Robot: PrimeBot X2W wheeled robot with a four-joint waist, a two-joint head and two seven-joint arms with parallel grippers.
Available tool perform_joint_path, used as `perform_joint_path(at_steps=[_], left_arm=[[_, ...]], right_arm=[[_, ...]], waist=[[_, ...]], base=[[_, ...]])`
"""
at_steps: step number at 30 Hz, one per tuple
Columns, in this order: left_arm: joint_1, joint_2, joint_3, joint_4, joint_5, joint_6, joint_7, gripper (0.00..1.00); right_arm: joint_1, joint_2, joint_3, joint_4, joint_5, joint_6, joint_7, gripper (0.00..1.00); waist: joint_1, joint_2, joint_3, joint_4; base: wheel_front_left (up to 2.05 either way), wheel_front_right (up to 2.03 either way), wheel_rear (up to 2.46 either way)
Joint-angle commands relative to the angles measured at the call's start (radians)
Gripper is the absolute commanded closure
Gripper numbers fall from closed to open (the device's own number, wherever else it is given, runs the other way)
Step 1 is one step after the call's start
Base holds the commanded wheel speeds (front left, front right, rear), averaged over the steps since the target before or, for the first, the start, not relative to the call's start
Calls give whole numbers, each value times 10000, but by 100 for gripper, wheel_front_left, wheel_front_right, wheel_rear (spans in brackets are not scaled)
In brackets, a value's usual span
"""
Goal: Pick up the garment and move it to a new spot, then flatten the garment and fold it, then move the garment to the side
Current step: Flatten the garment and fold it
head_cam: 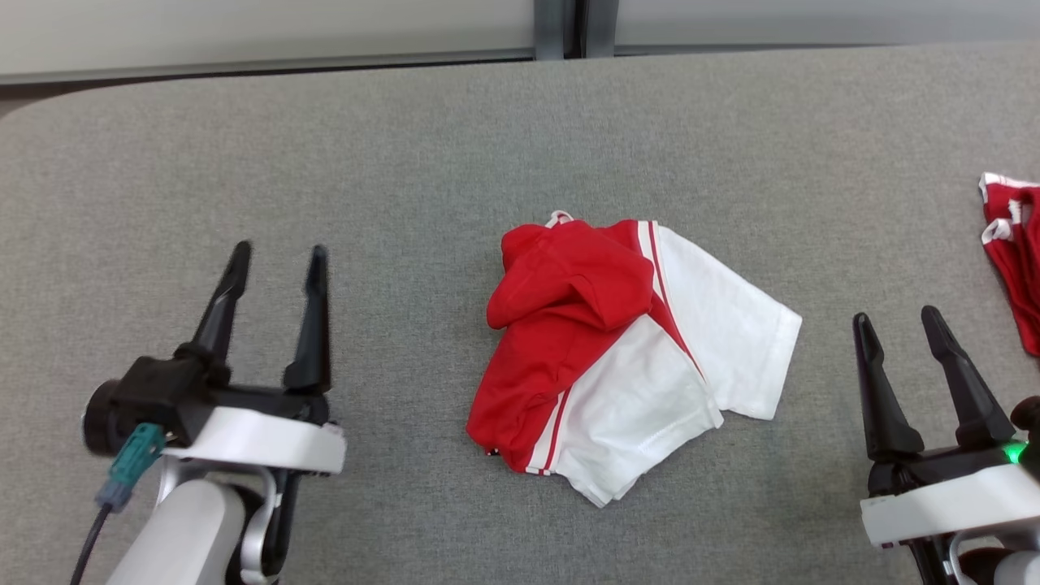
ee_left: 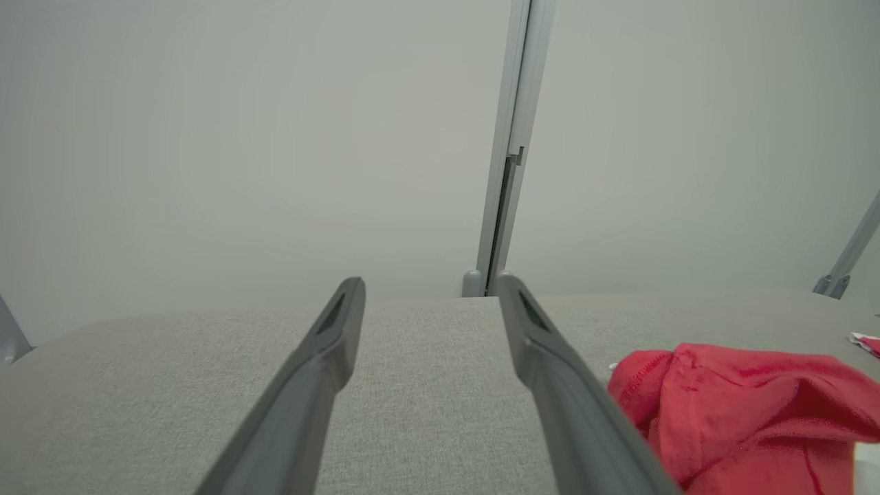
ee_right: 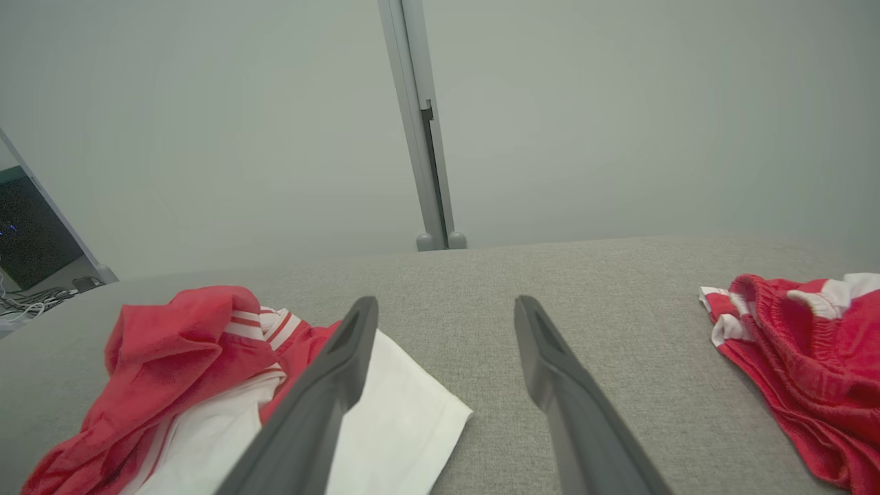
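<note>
Lying bunched at frame centre, garment (head_cam: 626, 357) sits between left gripper (head_cam: 280, 250) and right gripper (head_cam: 895, 317), fingers wide, empty; grabbing only the top red fold risks worse bunching on the worktop (head_cam: 406, 162).

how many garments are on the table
2. A red-and-white garment lies crumpled at the middle of the table; a red garment sits far right, cut off by the frame, so more may lie beyond.

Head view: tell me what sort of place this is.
Probably a robot test bench, not a home: a grey fabric-covered table, plain pale partition panels joined by a metal post, and a crumpled red-and-white garment laid out on it.
</note>
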Motion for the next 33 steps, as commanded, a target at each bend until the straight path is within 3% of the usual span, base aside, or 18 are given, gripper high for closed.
perform_joint_path(at_steps=[1, 11, 27, 33], left_arm=[[287, 138, 225, 78, -63, 65, -43, 0], [1415, 300, 547, 405, -150, -193, -54, 0], [1399, 112, 442, 643, -59, -245, -55, 0], [1237, 37, 390, 683, 5, -282, -55, 0]], right_arm=[[178, -75, -14, -42, -59, 1, 65, 0], [802, -110, 46, -212, -131, 1, 436, 0], [950, -117, -43, -318, -71, 1, 621, 0], [1026, -205, 583, -39, 94, 1, 1010, 0]], waist=[[0, 0, -273, 97], [0, 0, -1046, 115], [0, 0, -1334, 241], [0, 0, -1274, 341]], base=[[0, 0, 0], [0, 0, 0], [0, 0, 0], [0, 0, 0]])
